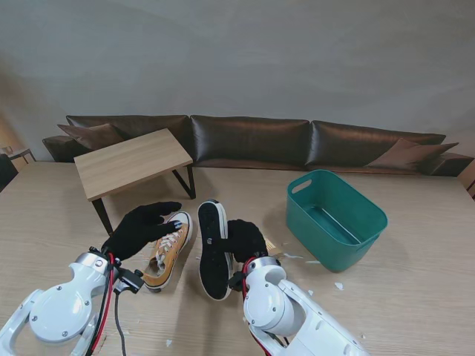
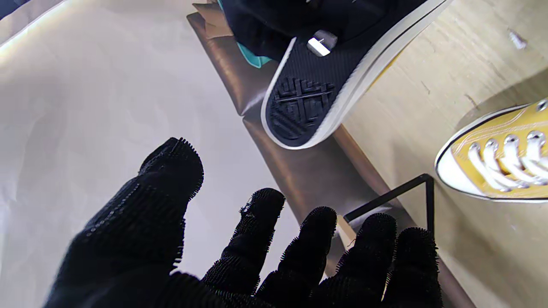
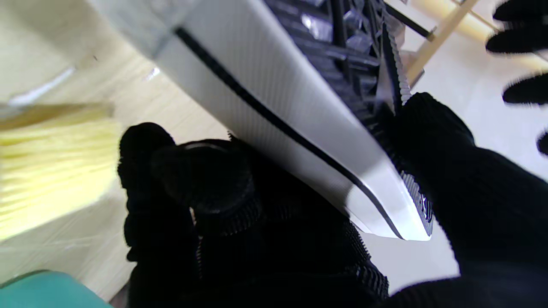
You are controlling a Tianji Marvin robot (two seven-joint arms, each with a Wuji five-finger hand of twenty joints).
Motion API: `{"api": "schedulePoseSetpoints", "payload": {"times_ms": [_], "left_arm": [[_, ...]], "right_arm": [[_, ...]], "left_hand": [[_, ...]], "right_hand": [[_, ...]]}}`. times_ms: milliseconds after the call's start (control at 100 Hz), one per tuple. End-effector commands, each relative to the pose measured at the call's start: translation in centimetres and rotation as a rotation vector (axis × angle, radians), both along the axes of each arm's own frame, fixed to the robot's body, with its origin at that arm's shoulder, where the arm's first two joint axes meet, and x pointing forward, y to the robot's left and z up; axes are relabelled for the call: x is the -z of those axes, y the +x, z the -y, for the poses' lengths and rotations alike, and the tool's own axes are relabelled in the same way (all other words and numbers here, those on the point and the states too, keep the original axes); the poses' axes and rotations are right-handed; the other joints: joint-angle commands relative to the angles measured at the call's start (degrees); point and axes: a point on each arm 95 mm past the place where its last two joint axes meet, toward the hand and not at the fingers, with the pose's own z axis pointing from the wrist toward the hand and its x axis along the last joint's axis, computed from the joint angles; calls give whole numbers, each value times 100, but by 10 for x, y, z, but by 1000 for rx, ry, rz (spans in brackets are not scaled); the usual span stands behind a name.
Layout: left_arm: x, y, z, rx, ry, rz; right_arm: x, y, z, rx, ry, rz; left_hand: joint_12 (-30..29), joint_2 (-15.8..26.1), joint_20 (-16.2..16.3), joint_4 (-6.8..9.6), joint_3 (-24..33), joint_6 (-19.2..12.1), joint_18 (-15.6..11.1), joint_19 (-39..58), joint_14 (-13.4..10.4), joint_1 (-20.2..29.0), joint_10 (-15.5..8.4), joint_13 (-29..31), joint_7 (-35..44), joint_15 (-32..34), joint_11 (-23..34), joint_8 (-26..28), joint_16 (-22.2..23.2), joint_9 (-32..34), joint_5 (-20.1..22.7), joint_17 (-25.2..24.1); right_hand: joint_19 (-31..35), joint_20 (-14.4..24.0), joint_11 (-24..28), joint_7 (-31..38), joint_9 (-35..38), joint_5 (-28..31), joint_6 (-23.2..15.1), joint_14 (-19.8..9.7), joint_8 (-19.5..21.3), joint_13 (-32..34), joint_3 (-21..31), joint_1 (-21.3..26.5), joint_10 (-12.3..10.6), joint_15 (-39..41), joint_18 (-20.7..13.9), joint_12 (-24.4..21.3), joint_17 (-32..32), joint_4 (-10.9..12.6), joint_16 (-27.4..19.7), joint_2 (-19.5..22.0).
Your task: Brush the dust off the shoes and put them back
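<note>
Black-soled shoe (image 1: 213, 248) in right hand (image 1: 247, 239) runs lengthwise away from me.

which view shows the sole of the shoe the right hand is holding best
The left wrist view: the black sole faces the camera, tread pattern sharp. The stand view shows the whole sole turned up in the right hand, but small. The right wrist view shows only a blurred close-up of its white edge.

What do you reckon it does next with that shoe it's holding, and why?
Probably the right hand lowers the held shoe beside the yellow shoe on the table, while the left hand, open and empty, stays put. The right hand grips the held shoe tilted, its dark sole turned up towards the free hand.
</note>
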Motion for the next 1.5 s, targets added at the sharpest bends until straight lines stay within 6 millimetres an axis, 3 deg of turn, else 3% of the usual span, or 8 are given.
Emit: {"api": "schedulePoseSetpoints", "payload": {"times_ms": [0,260,400,700,900,1040,1070,1490], "left_arm": [[-6,4,1,17,7,9],[-3,6,4,26,-11,-7],[0,2,0,18,-10,-16],[6,-5,-6,-8,-14,-39],[7,-7,-6,-12,-17,-55],[8,-7,-6,-7,-15,-64],[8,-7,-6,-5,-14,-65],[10,-7,-7,15,-18,-85]], "right_arm": [[-6,-1,-17,-37,12,-12],[3,15,-38,-20,-82,-49],[10,27,-40,-11,-134,-68],[30,43,-35,15,-207,-95],[33,49,-34,7,-246,-88],[35,51,-35,9,-261,-87],[36,51,-35,9,-266,-84],[35,53,-31,19,-334,-55]], "left_hand": [[83,142,114,130,-130,-159,-231,-133,-67,-3,-113,-226,47,-39,54,53,32,114,126,-42],[176,237,152,134,-225,-97,-206,-158,-27,22,-73,-209,105,-32,90,134,58,250,260,-27],[214,280,165,139,-291,-78,-192,-172,-3,36,-47,-207,115,-31,95,165,65,287,303,-25],[285,391,189,153,-454,-40,-163,-184,17,86,0,-166,126,-14,119,221,81,395,373,5],[338,433,199,166,-543,3,-154,-187,51,122,31,-145,149,-2,154,256,90,490,442,25],[382,448,206,176,-598,27,-135,-184,49,144,61,-130,165,9,183,281,97,572,489,44],[392,460,207,177,-607,27,-134,-184,48,143,49,-121,173,13,189,288,99,588,508,47],[535,518,213,195,-717,87,-99,-171,85,191,109,-43,228,74,262,362,127,811,642,124]], "right_hand": [[303,59,-15,527,500,460,-607,-310,267,121,1042,662,-151,147,-47,117,176,376,72,222],[303,71,-103,415,432,402,-651,-273,75,111,924,566,-183,17,-96,74,48,374,-4,345],[199,39,-87,320,192,297,-760,-197,-321,99,794,467,-273,-440,-194,29,-251,424,-223,458],[108,2,36,195,-311,-86,-709,-157,-698,79,703,307,-280,-1050,-265,-85,-610,480,-436,509],[116,26,160,-506,-705,-318,-527,-159,-681,75,636,-375,-299,-1336,-282,-211,-752,852,-468,702],[99,51,216,-1111,-953,-528,-360,-137,-491,-17,594,-642,-275,-1429,-288,-325,-865,1383,-425,914],[88,59,238,-1366,-1022,-589,-330,-131,-109,-51,547,-681,-276,-1439,-294,-377,-891,1567,-409,931],[84,55,315,-1689,-1242,-1300,-5,-164,-439,-115,290,-797,-266,-1387,-294,-424,-917,1541,-401,665]]}}
